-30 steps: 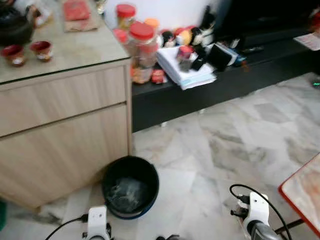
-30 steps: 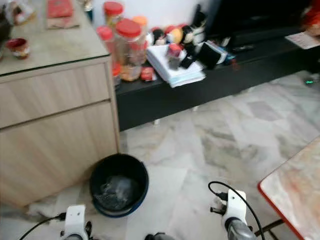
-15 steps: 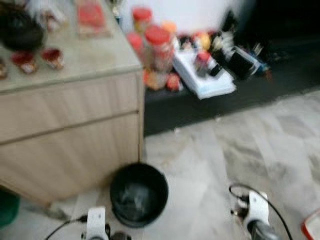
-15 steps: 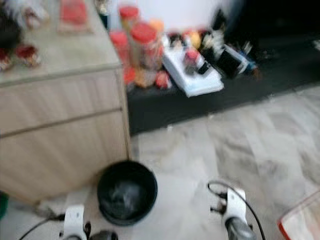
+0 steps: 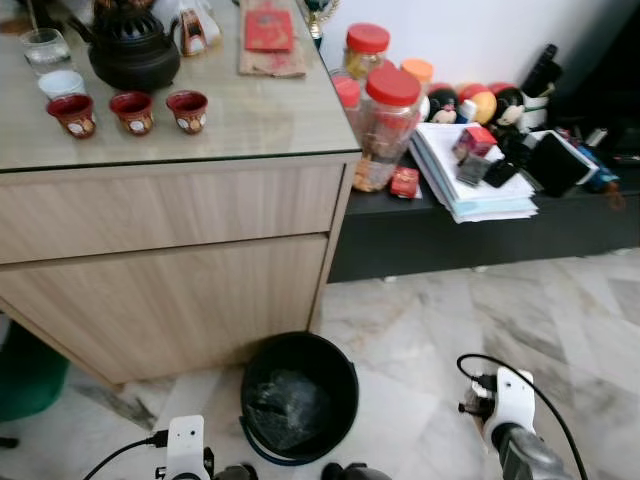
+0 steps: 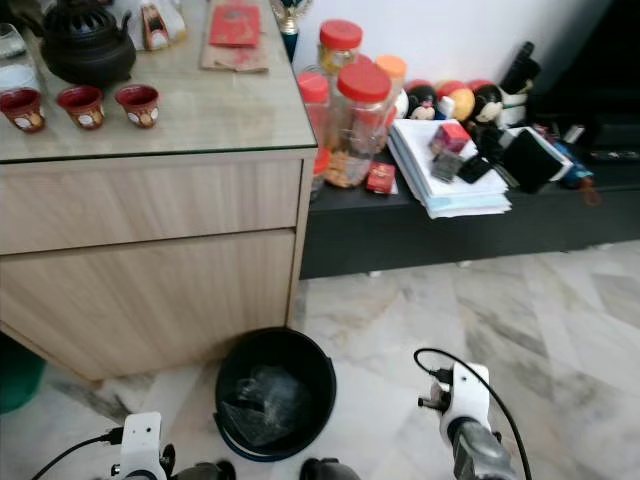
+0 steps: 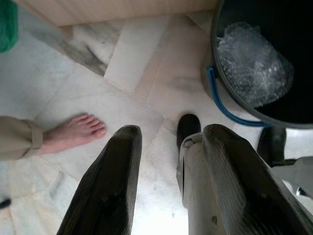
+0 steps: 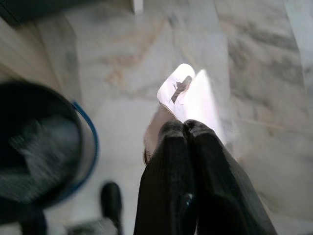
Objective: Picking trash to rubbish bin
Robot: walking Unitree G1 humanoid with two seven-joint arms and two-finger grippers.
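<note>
Left eye view: we stand over the bin (image 5: 299, 397) at lower centre, a black bucket with a crumpled clear bag inside, on the marble floor (image 5: 470, 310) just beside the wooden bench (image 5: 170, 240). Jars, papers and toys crowd the low black shelf (image 5: 480, 235) at upper right. Our two wrists frame the lower edge.

Right eye view: the same scene; cups and a dark teapot (image 6: 85, 45) sit on the bench at upper left.

Left wrist view: our left gripper (image 7: 168, 183) hangs with jaws spread and nothing between them, above the floor beside the bin's blue handle at upper right. A person's bare foot (image 7: 73, 132) rests on the tiles at middle left.

Right wrist view: our right gripper (image 8: 185, 128) has its jaws pressed together on a white scrap of trash (image 8: 188, 95), which sticks out past the tips at centre frame, over bare floor, with the bin's rim near at lower left.

We judge the carrying step to be nearly over. Next, the right arm must swing across until the scrap is above the bin's mouth, then part its jaws.
</note>
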